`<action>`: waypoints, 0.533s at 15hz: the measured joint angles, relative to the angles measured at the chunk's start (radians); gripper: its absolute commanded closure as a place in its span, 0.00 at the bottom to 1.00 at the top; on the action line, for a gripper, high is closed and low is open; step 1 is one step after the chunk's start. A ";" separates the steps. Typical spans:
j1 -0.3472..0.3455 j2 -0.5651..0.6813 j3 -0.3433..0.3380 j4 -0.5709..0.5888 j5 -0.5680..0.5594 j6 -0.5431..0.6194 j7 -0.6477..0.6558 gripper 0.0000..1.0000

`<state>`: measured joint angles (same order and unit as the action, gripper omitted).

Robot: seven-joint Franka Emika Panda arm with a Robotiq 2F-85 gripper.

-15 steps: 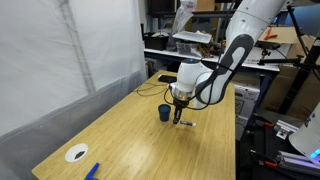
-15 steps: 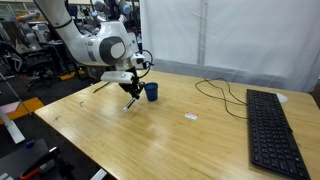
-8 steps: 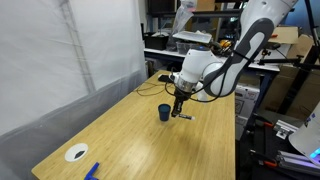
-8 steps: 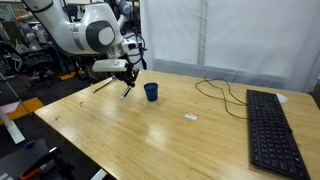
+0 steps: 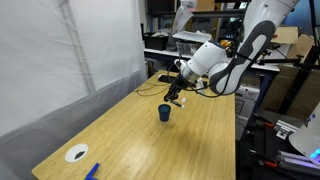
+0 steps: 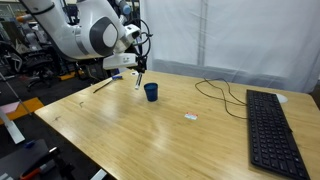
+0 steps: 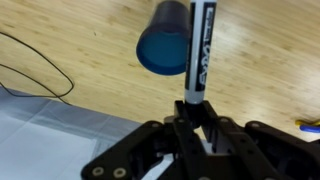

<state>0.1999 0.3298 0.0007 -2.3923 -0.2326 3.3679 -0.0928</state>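
Observation:
A blue cup (image 5: 164,113) (image 6: 150,92) (image 7: 163,48) stands upright on the wooden table (image 5: 140,140). My gripper (image 5: 178,92) (image 6: 139,70) (image 7: 190,115) hangs above and just beside it, shut on a black-and-white marker (image 7: 200,50) (image 6: 138,80). In the wrist view the marker points away from the jaws, and its middle passes beside the cup's open mouth. The marker's tip is in the air, apart from the table and the cup.
A black keyboard (image 6: 272,125) lies at one end of the table, with a black cable (image 6: 215,90) and a small white piece (image 6: 190,117) near it. A white disc (image 5: 77,153) and a blue item (image 5: 92,171) sit by the near corner. A white curtain (image 5: 60,60) borders one side.
The arm has risen from table level beside the cup, carrying the marker up and over toward the cup. The marker now hangs more upright. The cup has not moved.

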 measured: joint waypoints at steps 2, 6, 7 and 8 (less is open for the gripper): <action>-0.017 0.030 0.009 0.001 -0.001 0.108 -0.007 0.95; -0.135 0.036 0.160 0.156 -0.070 0.091 0.023 0.95; -0.163 0.040 0.195 0.189 -0.083 0.085 0.023 0.95; -0.189 0.048 0.226 0.214 -0.094 0.083 0.023 0.95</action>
<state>0.0107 0.3779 0.2270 -2.1785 -0.3269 3.4504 -0.0693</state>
